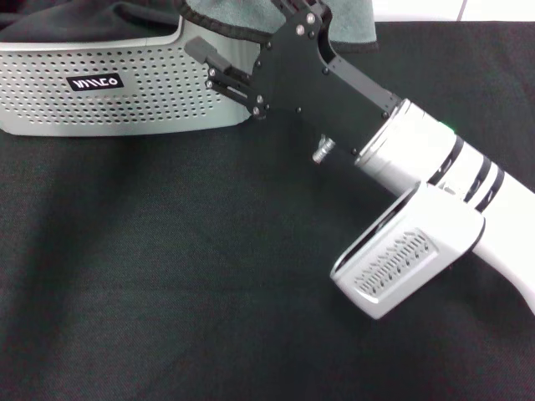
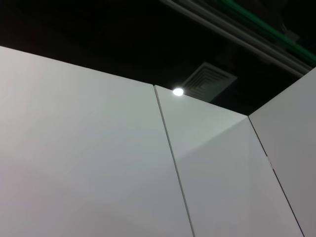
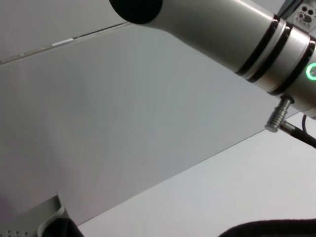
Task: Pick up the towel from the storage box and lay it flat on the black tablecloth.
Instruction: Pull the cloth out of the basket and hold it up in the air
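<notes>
The black tablecloth [image 1: 167, 276] is spreading wide beneath the right tool [image 1: 288, 10], seen only in the head view. The storage box [image 1: 109, 92] is sitting just left of that tool. The towel [image 1: 334, 21], grey side showing, is hanging at the tool's tip; its fingers are apart. The wrist views are showing mostly white panels.

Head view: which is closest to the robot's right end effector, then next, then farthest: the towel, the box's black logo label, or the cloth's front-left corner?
1. Towel, at the right end effector, top.
2. Logo label, on the storage box wall, left.
3. Black tablecloth front-left corner, bottom left.
</notes>
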### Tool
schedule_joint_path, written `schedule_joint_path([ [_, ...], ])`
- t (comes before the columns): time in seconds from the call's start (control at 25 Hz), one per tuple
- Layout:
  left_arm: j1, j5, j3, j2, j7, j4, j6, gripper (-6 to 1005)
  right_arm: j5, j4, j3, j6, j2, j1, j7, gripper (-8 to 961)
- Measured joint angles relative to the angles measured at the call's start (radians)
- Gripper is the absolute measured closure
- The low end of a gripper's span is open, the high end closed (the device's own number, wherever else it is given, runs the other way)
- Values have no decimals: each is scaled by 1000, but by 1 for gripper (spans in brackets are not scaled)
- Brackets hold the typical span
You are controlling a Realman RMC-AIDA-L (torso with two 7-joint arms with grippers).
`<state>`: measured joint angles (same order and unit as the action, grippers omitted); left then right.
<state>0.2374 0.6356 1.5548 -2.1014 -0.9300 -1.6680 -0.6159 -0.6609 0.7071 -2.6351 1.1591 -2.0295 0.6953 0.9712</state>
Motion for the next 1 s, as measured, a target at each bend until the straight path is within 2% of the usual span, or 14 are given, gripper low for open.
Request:
schedule_joint_path([
  [0.44, 13, -1, 11, -1, 1, 2, 1, 955, -9, -23, 37, -6, 0, 32, 6, 111],
  [0.68, 13, -1, 11, -2, 1, 2, 4, 955, -26, -12, -8, -7, 0, 39, -49, 112],
  [0.88, 13, -36, 7, 2, 1, 8, 4, 955, -21, 15, -71, 34, 0, -17, -211, 113],
  [1.0, 9, -40, 3, 2, 1, 8, 1, 955, -18, 20, -93, 86, 0, -90, -275, 114],
])
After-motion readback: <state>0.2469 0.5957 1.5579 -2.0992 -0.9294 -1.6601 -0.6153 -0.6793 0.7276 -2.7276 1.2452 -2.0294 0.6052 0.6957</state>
